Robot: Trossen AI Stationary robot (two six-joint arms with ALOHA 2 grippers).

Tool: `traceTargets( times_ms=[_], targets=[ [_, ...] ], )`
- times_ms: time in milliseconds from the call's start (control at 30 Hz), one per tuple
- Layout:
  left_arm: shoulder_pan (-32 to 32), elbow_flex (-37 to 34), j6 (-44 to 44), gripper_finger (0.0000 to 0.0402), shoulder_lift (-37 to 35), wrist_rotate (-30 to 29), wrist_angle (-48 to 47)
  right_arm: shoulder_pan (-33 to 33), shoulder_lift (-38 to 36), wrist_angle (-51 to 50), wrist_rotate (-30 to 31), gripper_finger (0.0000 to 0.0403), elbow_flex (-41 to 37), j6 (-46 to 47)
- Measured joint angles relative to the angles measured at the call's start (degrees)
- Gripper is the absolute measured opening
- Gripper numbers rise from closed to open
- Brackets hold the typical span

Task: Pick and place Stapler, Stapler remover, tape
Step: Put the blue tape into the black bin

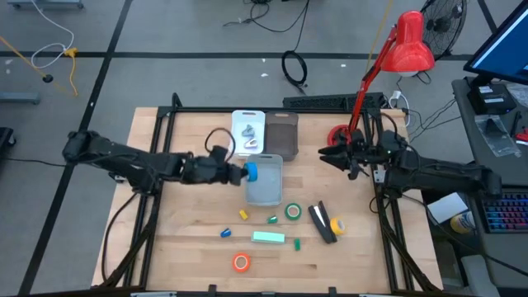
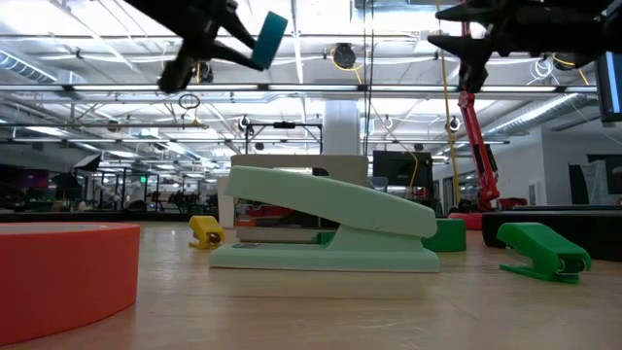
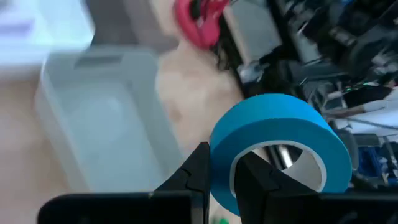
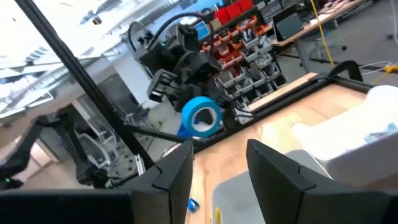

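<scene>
Blue tape roll held in the air over the clear bin

The left gripper [image 3: 221, 180] pinches the wall of a smooth blue tape roll [image 3: 280, 146], a ring with a pale inner core, above the translucent plastic bin [image 1: 266, 191] near table centre. At 3 o'clock of the bin, the right gripper [image 1: 338, 157] hangs with fingers apart, holding nothing. At 6 o'clock lie a mint-green stapler [image 1: 268, 238] and an orange tape ring [image 1: 241, 262].

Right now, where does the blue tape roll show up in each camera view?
High view: blue tape roll in the left gripper, over the clear bin's left edge.
Low view: top, left of centre.
Left wrist view: lower right, pinched by the gripper.
Right wrist view: centre.
Shared landmark: the clear bin.
</scene>
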Motion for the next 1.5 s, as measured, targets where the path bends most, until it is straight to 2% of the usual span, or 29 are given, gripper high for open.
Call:
traceTargets(
  times_ms=[167,467,700,1033,1233,1500],
  targets=[
    [4.62,0.0,6.26,0.0041,0.0,0.89,3.59,0.0,6.24,6.72,-0.13,0.0157,0.0,0.48],
    [9.45,0.02,12.83,0.0041,1.21,2.61,12.54,0.04,16.69,18.84,-1.9,0.0205,0.0,0.55],
    [12.57,4.79,16.99,0.0041,7.65,5.94,15.96,0.04,23.59,30.3,-1.39,0.0229,0.0,0.43],
    [17.86,16.16,22.5,0.0041,17.6,15.71,12.16,0.13,27.72,37.59,0.15,0.0242,0.02,-1.31],
    [18.47,23.21,24.96,0.0041,23.31,18.41,10.26,0.11,27.74,37.21,3.18,0.0246,0.02,-1.66],
    [18.47,31.9,28.55,0.0041,28.9,20.79,2.62,0.11,27.74,36.66,3.37,0.0246,0.02,-1.05]
  ],
)
